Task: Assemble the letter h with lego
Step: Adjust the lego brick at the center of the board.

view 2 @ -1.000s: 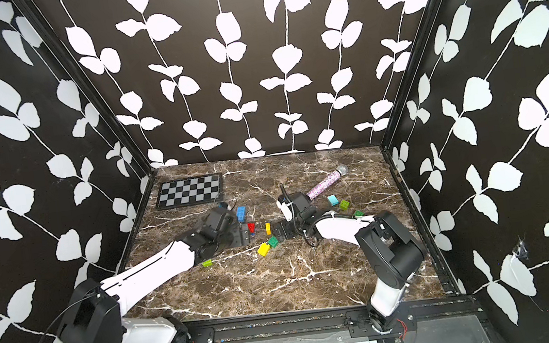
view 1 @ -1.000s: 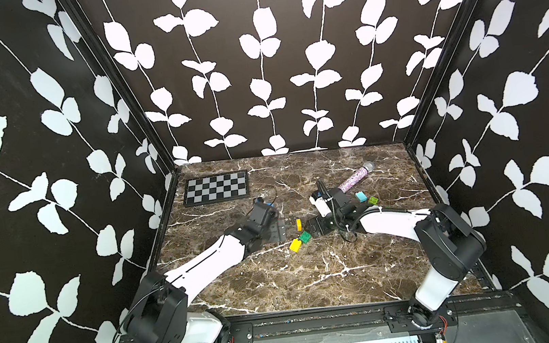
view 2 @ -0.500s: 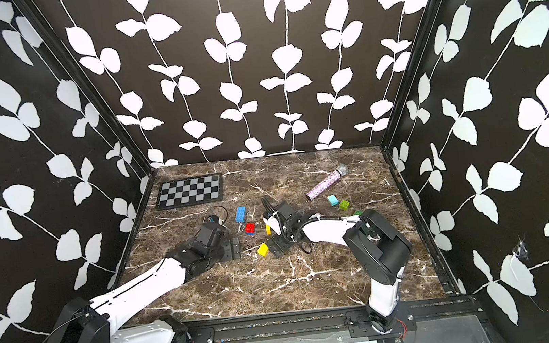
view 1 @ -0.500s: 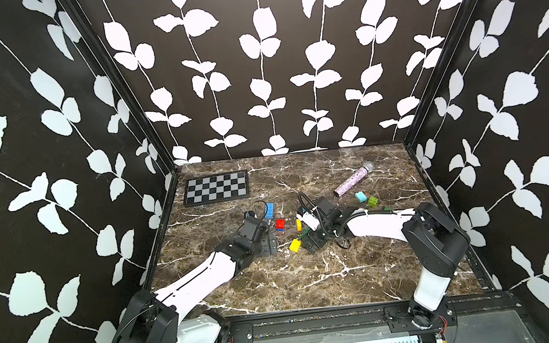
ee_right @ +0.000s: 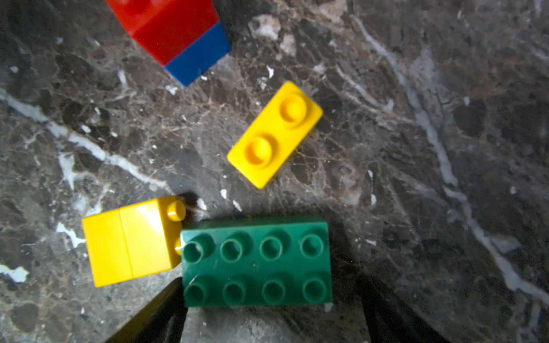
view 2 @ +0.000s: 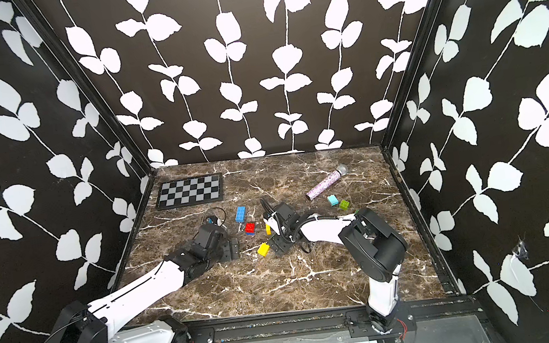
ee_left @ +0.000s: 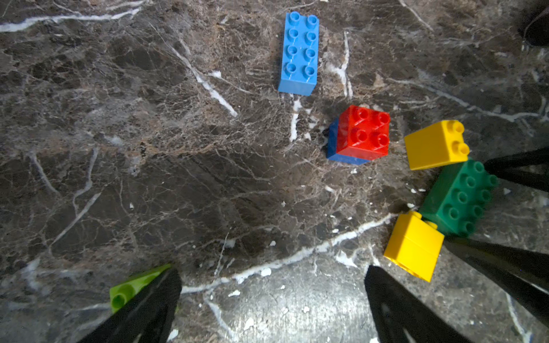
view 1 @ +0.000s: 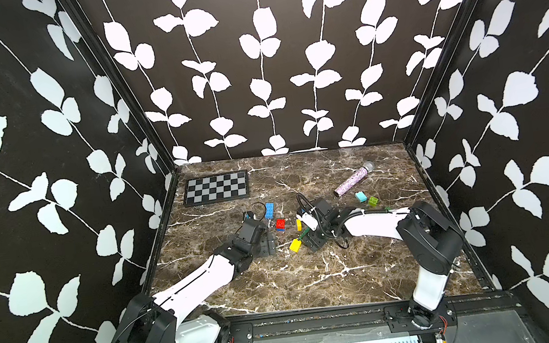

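Lego bricks lie mid-table. A dark green eight-stud brick [ee_right: 257, 261] [ee_left: 459, 199] lies flat with a yellow brick [ee_right: 130, 240] [view 1: 295, 245] on its side against one end. My right gripper [ee_right: 270, 297] [view 1: 311, 237] is open and straddles the green brick's ends; a gap shows at one finger. Nearby are a small two-stud yellow brick [ee_right: 274, 135] [view 1: 299, 225], a red brick stacked on a blue one [ee_left: 361, 135] [view 1: 280, 224], and a long blue brick [ee_left: 298, 53] [view 1: 269, 210]. My left gripper [ee_left: 271, 276] [view 1: 270, 242] is open over bare marble, with a lime brick [ee_left: 130, 289] beside one finger.
A chequered board [view 1: 216, 187] lies at the back left and a glittery purple microphone [view 1: 354, 179] at the back right. A light blue brick [view 1: 361, 197] and a lime brick [view 1: 373, 201] sit just in front of the microphone. Patterned walls close in three sides.
My right gripper has moved toward the front, down over the green brick, and its jaws have narrowed a little. My left gripper has drawn back toward the front, still open.
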`<action>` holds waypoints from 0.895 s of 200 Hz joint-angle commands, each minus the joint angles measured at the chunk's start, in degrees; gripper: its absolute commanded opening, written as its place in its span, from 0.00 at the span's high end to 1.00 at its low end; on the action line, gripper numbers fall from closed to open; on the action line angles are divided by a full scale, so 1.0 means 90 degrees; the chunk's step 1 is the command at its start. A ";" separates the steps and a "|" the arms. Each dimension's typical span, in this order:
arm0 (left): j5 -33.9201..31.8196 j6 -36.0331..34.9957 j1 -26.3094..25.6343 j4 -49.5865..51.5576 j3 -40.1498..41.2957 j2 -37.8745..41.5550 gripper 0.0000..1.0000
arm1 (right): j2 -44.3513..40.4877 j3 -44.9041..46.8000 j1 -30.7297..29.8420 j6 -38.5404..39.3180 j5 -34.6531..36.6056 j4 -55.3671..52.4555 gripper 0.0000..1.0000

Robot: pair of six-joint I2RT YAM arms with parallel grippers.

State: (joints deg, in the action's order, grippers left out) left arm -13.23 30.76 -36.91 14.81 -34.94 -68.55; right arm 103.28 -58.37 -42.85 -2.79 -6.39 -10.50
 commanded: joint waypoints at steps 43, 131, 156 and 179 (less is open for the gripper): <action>-0.0112 -0.0108 0.0034 -0.0092 0.0054 0.0082 0.01 | 0.0201 -0.0319 -0.0151 0.0115 0.0219 0.0034 0.15; -0.0131 -0.0044 0.0029 -0.0064 0.0099 0.0203 0.01 | 0.0208 -0.0203 -0.0319 -0.0205 0.0407 0.0186 0.41; -0.0185 -0.0011 0.0031 -0.0014 0.0130 0.0305 0.01 | -0.0048 0.0071 -0.0513 -0.0630 0.0588 0.0328 0.48; -0.0242 0.0036 0.0030 0.0040 0.0151 0.0378 0.01 | -0.0383 0.0362 -0.0716 -0.1388 0.0808 0.0296 0.51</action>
State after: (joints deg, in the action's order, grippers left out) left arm -14.09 30.44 -36.91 14.68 -34.41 -66.92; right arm 103.57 -57.67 -47.37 -8.14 -1.80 -7.68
